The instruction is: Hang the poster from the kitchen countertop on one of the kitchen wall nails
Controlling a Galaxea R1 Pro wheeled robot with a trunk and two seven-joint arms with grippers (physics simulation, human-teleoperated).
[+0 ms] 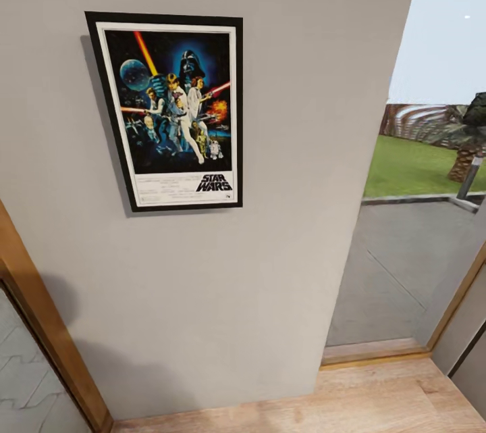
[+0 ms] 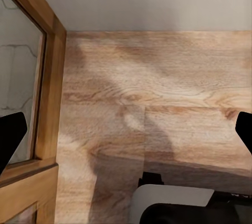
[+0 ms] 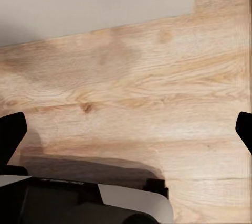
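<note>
Poster [image 1: 169, 112] hangs flat on grey wall [image 1: 270, 250], slightly tilted, nothing holding it. Left gripper [image 2: 126, 129] and right gripper [image 3: 126, 129] both spread wide, empty, over wood floor [image 3: 147, 77]. Risk: shallow hooking lets it slip off.

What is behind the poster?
The poster hangs against a plain grey wall, with its shadow along one side. Whatever holds it up is covered by the poster itself.
</note>
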